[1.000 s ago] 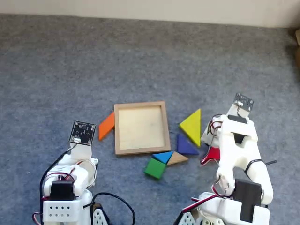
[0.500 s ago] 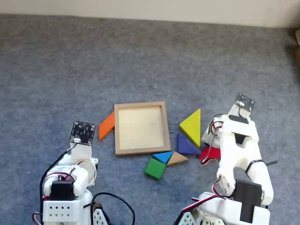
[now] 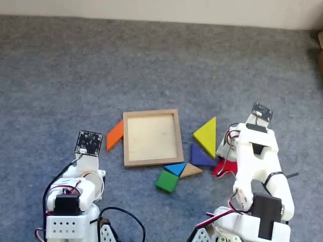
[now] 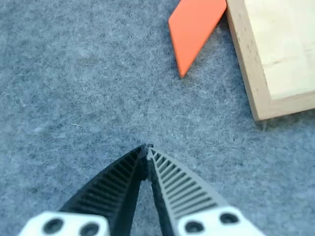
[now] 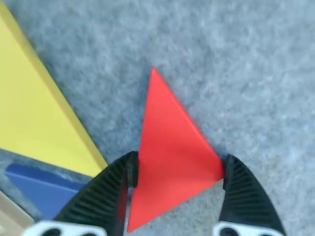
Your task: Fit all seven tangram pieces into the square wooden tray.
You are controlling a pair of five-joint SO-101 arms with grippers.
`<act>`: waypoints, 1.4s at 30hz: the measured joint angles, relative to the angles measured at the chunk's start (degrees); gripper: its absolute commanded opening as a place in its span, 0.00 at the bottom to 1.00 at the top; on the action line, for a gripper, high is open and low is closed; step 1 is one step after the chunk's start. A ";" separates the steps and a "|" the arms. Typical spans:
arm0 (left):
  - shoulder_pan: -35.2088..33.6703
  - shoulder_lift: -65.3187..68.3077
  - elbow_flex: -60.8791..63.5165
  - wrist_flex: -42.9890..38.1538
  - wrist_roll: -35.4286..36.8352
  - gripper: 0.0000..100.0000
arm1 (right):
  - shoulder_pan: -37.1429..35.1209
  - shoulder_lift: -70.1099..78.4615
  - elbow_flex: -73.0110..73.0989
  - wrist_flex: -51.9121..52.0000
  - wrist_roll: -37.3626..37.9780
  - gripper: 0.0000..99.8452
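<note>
grey carpet (image 3: 60,65) | left tool (image 4: 147,148) pressed together | right tool (image 5: 179,160) pinching red triangle (image 5: 170,132), arm-covered in high view

On the grey carpet (image 3: 151,60) lie the tray (image 3: 151,162), orange piece (image 3: 115,134), yellow triangle (image 3: 207,135), navy triangle (image 3: 200,157), blue triangle (image 3: 176,168), tan triangle (image 3: 192,171), green square (image 3: 166,181) and, probably, the red triangle (image 3: 225,166).

Pale tray (image 3: 153,162) — red triangle (image 5: 170,152), yellow triangle (image 5: 34,108) (grey carpet (image 3: 151,60))
</note>
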 measured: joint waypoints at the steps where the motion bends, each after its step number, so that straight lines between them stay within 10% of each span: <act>1: 0.00 0.00 0.00 0.00 0.00 0.01 | 0.00 0.00 -0.18 0.09 0.00 0.17; 16: 0.00 0.00 0.00 0.00 0.00 0.01 | 0.09 -15.47 -0.97 3.78 0.09 0.17; 42: 0.00 0.00 0.00 0.00 0.00 0.01 | -33.85 -22.95 -0.35 7.30 12.04 0.17</act>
